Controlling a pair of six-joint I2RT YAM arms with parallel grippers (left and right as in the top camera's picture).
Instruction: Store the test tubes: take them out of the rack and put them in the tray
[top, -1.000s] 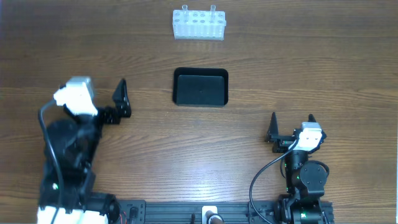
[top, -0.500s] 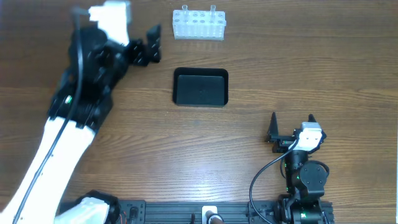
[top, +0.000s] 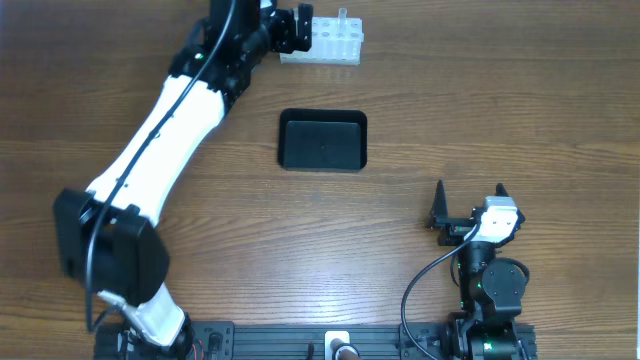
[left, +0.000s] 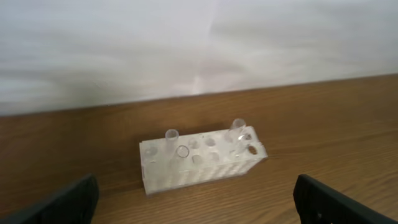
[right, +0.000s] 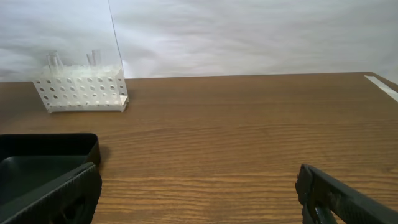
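Right now the left gripper (left: 196, 198), fingers wide apart, hovers just before the rack (left: 202, 165), its test tubes (left: 171, 138) upright.

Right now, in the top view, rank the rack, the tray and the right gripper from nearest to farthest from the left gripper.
1. Rack, right beside the left gripper, at the table's far side.
2. Tray, mid-table.
3. Right gripper, by its base at the right.

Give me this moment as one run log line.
left gripper: open, facing rack, holding nothing | right gripper: open, near its base | test tubes: three in rack | tray: empty
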